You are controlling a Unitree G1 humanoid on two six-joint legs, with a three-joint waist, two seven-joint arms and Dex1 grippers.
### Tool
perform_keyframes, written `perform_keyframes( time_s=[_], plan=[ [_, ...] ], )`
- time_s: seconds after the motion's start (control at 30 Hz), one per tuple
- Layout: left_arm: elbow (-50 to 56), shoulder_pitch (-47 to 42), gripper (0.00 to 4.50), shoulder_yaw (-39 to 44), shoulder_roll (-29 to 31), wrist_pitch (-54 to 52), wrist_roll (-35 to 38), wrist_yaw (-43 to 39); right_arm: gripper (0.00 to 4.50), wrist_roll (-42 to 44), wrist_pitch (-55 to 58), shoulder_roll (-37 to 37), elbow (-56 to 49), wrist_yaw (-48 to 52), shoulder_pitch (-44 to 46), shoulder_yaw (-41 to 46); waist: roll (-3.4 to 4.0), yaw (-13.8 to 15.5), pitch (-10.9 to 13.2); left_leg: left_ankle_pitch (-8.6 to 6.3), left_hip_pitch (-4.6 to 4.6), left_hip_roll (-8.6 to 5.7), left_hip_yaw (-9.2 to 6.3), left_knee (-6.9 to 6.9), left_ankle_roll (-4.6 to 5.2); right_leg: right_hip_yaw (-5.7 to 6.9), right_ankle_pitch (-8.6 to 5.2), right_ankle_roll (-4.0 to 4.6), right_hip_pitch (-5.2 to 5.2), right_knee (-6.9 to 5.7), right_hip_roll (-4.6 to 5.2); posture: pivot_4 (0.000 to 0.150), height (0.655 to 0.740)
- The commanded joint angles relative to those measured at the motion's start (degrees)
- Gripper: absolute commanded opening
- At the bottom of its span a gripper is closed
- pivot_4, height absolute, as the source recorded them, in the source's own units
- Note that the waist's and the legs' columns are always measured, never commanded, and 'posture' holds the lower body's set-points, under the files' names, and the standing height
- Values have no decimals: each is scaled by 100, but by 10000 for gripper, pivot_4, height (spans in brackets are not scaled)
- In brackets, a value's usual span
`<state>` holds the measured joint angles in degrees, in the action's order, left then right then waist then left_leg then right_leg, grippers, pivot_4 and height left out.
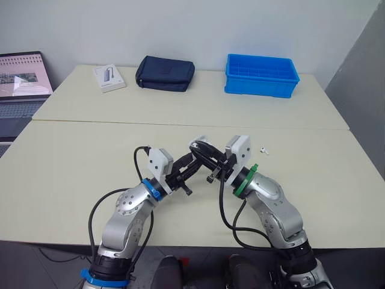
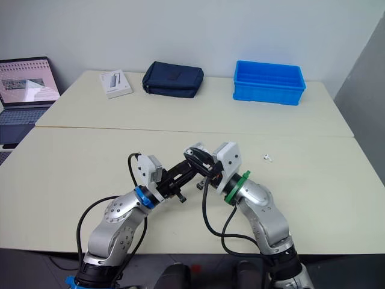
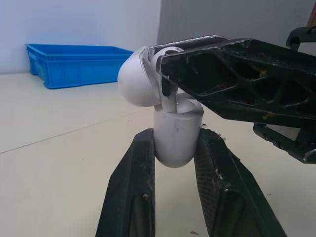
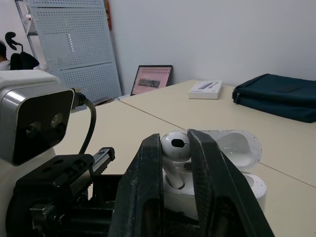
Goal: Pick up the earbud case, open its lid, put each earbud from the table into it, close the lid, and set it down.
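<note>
Insertion step: one earbud (image 4: 176, 148) is pinched by the right gripper (image 4: 174, 140) at the open earbud case (image 3: 175, 133), itself clamped above the table (image 1: 90, 156) by the left gripper (image 3: 175, 143); seating and release are judged next, the second earbud (image 1: 263, 150) lying nearby.

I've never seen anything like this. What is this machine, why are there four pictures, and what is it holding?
It is a humanoid robot with two arms, each ending in a black two-fingered gripper. The two wide pictures come from cameras on its head, looking down over the arms. The two close ones come from a camera on each wrist. The left gripper clamps a white earbud case, its lid open. The right gripper pinches one earbud at the case's opening. A second earbud lies on the table to the robot's right. Farther back are a blue bin, a dark pouch, a white box and a laptop.
</note>
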<state>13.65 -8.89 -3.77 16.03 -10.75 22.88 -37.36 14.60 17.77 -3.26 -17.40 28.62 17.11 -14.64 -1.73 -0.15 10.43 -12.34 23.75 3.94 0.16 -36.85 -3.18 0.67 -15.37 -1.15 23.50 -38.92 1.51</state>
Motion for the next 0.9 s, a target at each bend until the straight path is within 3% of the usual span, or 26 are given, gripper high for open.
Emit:
perform_keyframes(
  time_s=[0.03,0.1,0.37,0.67,0.9],
  plan=[
    [335,-92,7329,-36,-72,66,88,-4,3828,-32,-123,49,-28,-51,-58,-101,0,0,0,0,0,0,-1,0,0,0,0,0,0,0,0,1500,7267],
    [337,-90,7329,-43,-72,67,93,1,3828,-25,-180,44,-31,-59,-94,-104,0,0,0,0,0,0,0,0,0,0,0,0,0,0,0,1500,7267],
    [306,-63,7329,-42,-46,88,82,-19,31724,40,-177,-236,-378,-53,-125,105,0,2,0,0,1,0,1,0,0,0,0,0,1,1,0,1500,7267],
    [125,-33,7329,12,-10,156,39,-83,32010,1087,633,-1792,-1825,465,-656,1443,0,14,0,0,4,0,0,1,0,1,-1,1,0,5,1,1500,7267],
    [-58,-54,7329,30,4,327,-61,-132,32010,1043,365,-3070,-1283,882,-1734,3041,0,20,0,0,4,-2,1,1,0,1,-3,5,0,7,2,1500,7267]
  ],
)
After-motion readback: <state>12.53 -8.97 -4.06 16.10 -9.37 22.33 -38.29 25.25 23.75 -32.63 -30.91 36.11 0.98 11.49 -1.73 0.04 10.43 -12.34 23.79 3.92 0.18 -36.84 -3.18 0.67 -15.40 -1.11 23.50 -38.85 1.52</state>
